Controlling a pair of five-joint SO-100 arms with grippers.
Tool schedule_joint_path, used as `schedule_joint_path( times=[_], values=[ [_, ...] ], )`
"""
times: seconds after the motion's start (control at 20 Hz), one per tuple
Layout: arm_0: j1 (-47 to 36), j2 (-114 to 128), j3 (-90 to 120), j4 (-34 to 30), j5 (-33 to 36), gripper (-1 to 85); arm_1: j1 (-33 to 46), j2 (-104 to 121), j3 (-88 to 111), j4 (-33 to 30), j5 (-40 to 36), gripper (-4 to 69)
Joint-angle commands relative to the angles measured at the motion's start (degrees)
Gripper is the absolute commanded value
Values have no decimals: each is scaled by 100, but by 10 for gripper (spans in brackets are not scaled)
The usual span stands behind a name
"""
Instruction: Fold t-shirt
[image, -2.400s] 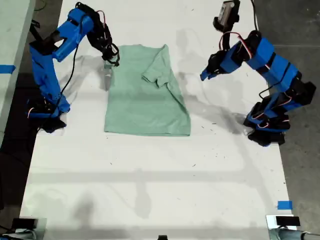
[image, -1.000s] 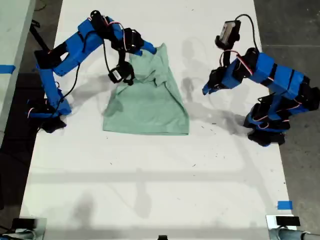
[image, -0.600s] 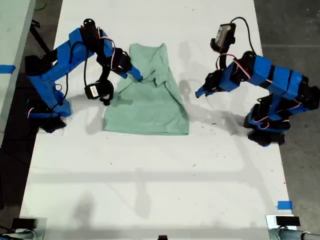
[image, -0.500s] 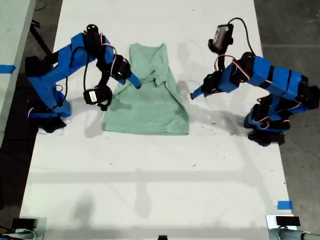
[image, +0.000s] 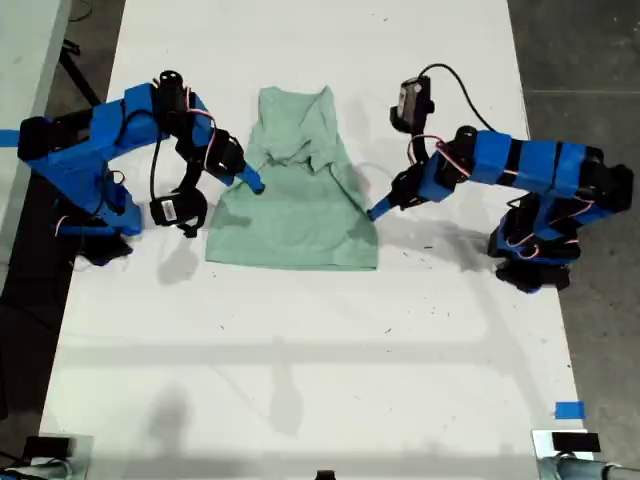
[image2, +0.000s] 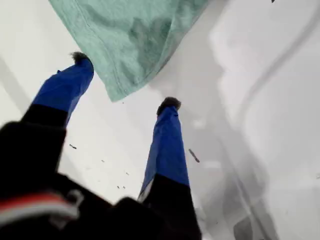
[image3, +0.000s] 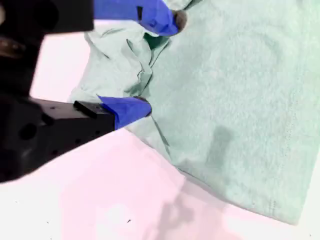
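Lying lengthwise, t-shirt (image: 295, 195) neck toward exterior view's top, both my first gripper (image2: 122, 82) and second gripper (image3: 157, 65) spread.

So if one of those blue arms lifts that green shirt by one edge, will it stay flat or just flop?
Most likely flop. The t-shirt already lies bunched and creased near its collar, so the cloth looks limp rather than stiff. It also looks thin and light, lying flat against the table; a push would probably wrinkle it rather than slide it whole. My second end effector is open over those creases.
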Motion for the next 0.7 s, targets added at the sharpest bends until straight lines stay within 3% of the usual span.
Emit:
schedule_joint_path(
  times=[0.0, 0.35, 0.45, 0.55, 0.65],
  values=[
    [62, 624, 492, -352, -149, 275, -70, -316, 0, -606, -97, 307],
    [158, 747, 721, -554, -255, 273, -53, -1564, 26, -1635, -132, 250],
    [132, 747, 721, -554, -237, 271, -26, -1872, 18, -1819, -105, 192],
    [123, 747, 721, -554, -229, 270, -26, -2206, -70, -1898, -70, 81],
    [105, 747, 721, -554, -220, 270, -26, -2558, -229, -1916, -70, 42]
  ],
)
